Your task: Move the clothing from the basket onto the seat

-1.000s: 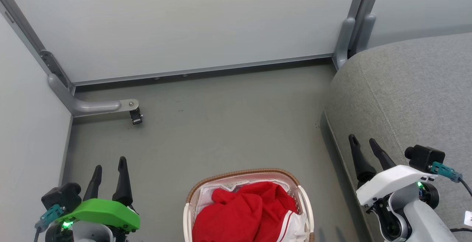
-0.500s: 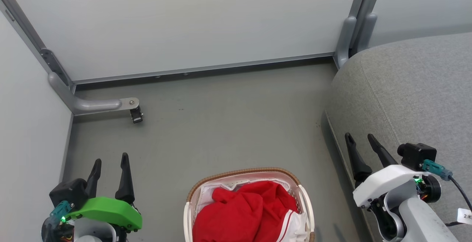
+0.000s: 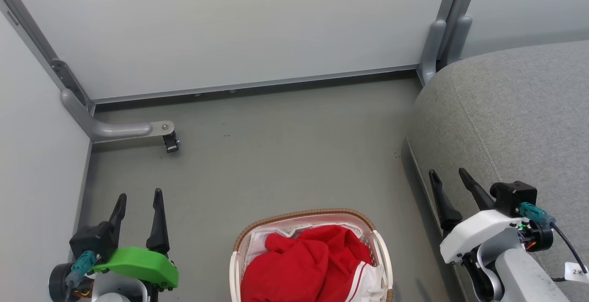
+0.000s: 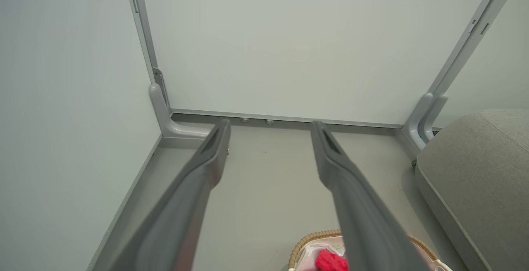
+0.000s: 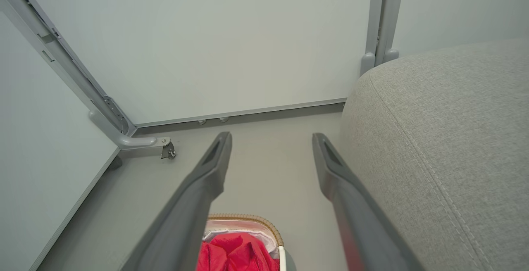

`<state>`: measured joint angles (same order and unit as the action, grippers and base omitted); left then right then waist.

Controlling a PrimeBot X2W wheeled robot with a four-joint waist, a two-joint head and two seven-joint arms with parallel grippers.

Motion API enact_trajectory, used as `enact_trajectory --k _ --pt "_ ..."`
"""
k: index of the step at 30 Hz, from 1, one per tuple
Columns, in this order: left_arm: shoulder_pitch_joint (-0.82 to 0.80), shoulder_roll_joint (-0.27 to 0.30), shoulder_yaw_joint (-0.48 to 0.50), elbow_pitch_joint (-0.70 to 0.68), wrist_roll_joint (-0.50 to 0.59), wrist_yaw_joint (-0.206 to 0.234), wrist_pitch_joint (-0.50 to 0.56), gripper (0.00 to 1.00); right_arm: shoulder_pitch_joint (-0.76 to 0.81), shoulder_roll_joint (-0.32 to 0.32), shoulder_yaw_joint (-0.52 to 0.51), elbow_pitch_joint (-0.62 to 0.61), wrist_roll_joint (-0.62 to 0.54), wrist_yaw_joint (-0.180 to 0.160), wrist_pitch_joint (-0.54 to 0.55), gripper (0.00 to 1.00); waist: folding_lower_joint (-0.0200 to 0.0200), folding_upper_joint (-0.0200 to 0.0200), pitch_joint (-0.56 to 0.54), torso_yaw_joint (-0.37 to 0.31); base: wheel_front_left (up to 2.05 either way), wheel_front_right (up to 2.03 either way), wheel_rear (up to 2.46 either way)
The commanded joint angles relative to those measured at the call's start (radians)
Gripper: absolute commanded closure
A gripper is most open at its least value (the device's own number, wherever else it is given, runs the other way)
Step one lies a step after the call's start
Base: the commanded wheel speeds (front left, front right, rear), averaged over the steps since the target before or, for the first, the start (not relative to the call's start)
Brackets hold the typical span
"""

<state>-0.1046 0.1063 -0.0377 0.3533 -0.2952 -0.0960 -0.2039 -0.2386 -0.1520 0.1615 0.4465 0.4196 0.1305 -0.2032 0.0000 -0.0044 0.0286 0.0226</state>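
Red sportswear [image 3: 303, 265] lies heaped in the oval laundry basket [image 3: 303, 213], which stands on the grey floor [image 3: 285, 154] at the bottom centre of my head view. A white panel with thin red stripes [image 3: 368, 283] shows at the pile's right edge. A glossy white liner [image 3: 257, 242] shows along the basket's far inner wall.

My left gripper [image 3: 140, 195] hangs to the basket's left and my right gripper [image 3: 447, 171] to its right, so the clothing sits between my two arms and nearer the camera than either set of fingertips. Neither gripper touches the basket or the garments. Both have their fingers spread with nothing between them.

The light-grey sofa [image 3: 515, 108] rises just beyond my right gripper, whose fingers stand against its front edge in the head view. The basket sits near the sofa but apart from it.

The head view takes in most of the pile. My left wrist view catches a scrap of red and the brown woven rim's far arc, low beside its right-hand finger, with the sofa's rounded corner at the far right. My right wrist view frames the basket's far end between its two fingers and brings the sofa's stitched seam up close. It also shows a metal foot with a small caster [image 3: 170, 143] below the pale partition panels [image 3: 230, 30].
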Motion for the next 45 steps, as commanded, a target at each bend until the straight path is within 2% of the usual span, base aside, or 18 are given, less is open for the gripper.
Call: enact_trajectory --k 1,14,23,30,34,40,45 --pt "-0.004 -0.002 0.005 -0.005 0.026 -0.003 -0.008 0.0 -0.018 -0.004 -0.003 0.0 -0.026 0.0 -0.011 0.0 0.0 0.0033 0.0 0.0 0.0 0.0 0.0" --pt "0.016 -0.026 0.027 -0.005 0.124 -0.019 -0.034 0.0 0.015 0.018 -0.035 0.013 -0.134 0.0 -0.035 0.0 0.0 0.0038 0.013 -0.003 0.0 0.0 0.0" --pt "-0.042 -0.043 -0.031 -0.003 0.187 -0.032 -0.049 0.0 -0.063 0.009 -0.025 -0.025 -0.196 0.0 -0.05 0.0 0.0 0.0041 0.128 -0.031 0.0 0.0 0.0" --pt "-0.125 -0.048 -0.121 0.05 0.234 -0.035 -0.062 0.0 -0.154 0.003 -0.004 -0.075 -0.242 0.0 -0.063 0.0 0.0 0.0043 0.274 -0.084 0.0 0.0 0.0" --pt "-0.177 -0.049 -0.194 0.096 0.224 -0.035 -0.061 0.0 -0.201 0.0 0.004 -0.101 -0.248 0.0 -0.063 0.0 0.0 0.0044 0.358 -0.118 0.0 0.0 0.0" --pt "-0.247 -0.034 -0.317 0.189 0.208 -0.035 -0.061 0.0 -0.242 0.009 -0.003 -0.123 -0.254 0.0 -0.062 0.0 0.0 0.0044 0.454 -0.158 0.0 0.0 0.0" --pt "-0.295 -0.009 -0.46 0.29 0.202 -0.035 -0.061 0.0 -0.252 0.021 -0.007 -0.129 -0.257 0.0 -0.062 0.0 0.0 0.0044 0.513 -0.182 0.0 0.0 0.0"
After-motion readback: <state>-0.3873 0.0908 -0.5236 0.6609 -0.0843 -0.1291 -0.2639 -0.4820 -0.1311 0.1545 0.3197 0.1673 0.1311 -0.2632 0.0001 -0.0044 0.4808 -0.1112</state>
